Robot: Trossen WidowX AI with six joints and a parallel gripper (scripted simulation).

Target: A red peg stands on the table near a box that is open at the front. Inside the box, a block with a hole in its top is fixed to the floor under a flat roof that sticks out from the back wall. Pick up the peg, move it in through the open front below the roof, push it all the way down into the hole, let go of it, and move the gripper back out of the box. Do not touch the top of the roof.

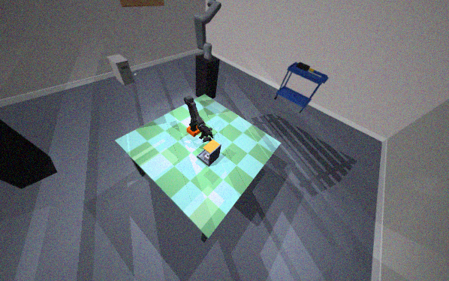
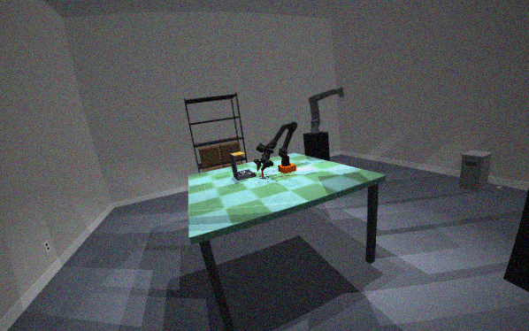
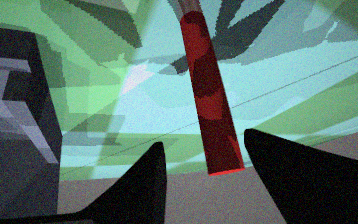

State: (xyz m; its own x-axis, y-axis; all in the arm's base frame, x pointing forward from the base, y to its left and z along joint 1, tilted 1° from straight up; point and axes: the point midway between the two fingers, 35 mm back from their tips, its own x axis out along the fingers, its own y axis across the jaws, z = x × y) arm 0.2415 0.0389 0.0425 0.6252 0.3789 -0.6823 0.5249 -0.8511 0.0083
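The red peg (image 2: 263,173) (image 3: 206,95) stands upright on the table in front of the box. In the wrist view its top end reaches down between the fingertips, nearer the right finger. My gripper (image 1: 206,139) (image 3: 204,142) is partly open, and bare space shows between the peg and both fingers; it is over the peg in the top and exterior views. The box (image 1: 215,154) (image 2: 234,169) (image 3: 30,170) stands beside the gripper, its dark wall at the left of the wrist view. The flat orange roof (image 1: 212,146) (image 2: 238,154) sticks out above the box floor. The block's hole cannot be made out.
The arm's orange base (image 1: 193,131) (image 2: 287,168) stands on the checkered table (image 1: 208,222) (image 2: 283,205), behind the gripper. A blue cart (image 1: 308,74), a metal shelf (image 2: 215,119) and a second arm on a black pedestal (image 1: 206,75) (image 2: 317,145) stand away from the table.
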